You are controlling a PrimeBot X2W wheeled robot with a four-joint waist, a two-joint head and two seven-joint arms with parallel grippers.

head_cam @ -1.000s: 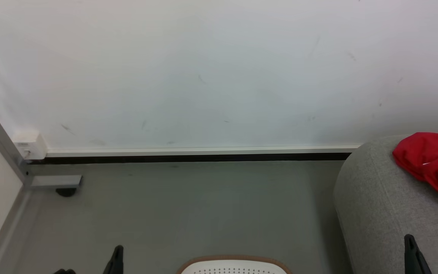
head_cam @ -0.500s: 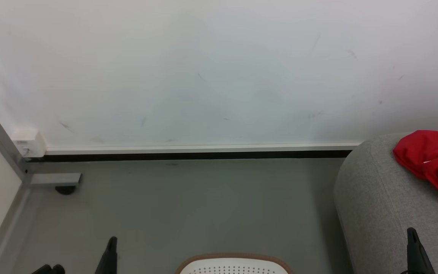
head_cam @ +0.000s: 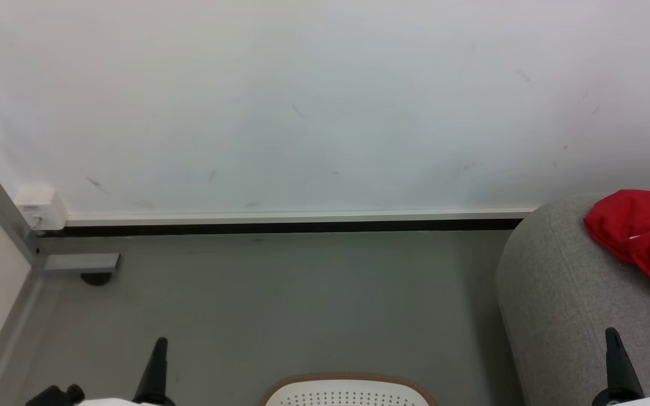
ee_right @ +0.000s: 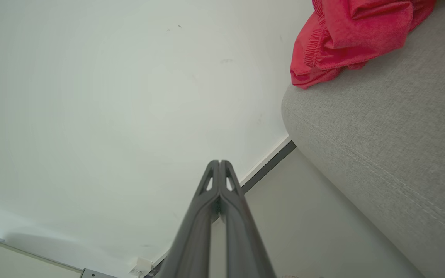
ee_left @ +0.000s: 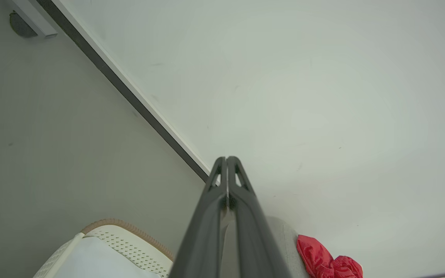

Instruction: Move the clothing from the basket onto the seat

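Red clothing [head_cam: 641, 239] lies bunched on the grey seat [head_cam: 562, 304] at the right of the head view; it also shows as clothing [ee_right: 346, 34] on the seat [ee_right: 392, 146] in the right wrist view and as clothing [ee_left: 325, 262] in the left wrist view. The white basket [head_cam: 347, 392] with its brown rim sits at the bottom centre, its inside hidden; the basket [ee_left: 129, 247] shows again in the left wrist view. My left gripper [head_cam: 158, 361] is shut and empty left of the basket, also seen as left gripper [ee_left: 227, 159]. My right gripper [head_cam: 613, 352] is shut and empty over the seat's front, also right gripper [ee_right: 219, 163].
A white wall [head_cam: 325, 101] with a dark baseboard [head_cam: 280, 228] runs across ahead. A metal frame leg with a foot [head_cam: 77, 265] and a white socket box [head_cam: 40, 210] stand at the left. Grey floor [head_cam: 302, 304] lies between basket and wall.
Both grippers have risen a little higher in the head view, with pale forearms now showing at the bottom corners. The whole picture has shifted slightly. The clothing on the seat lies as before.
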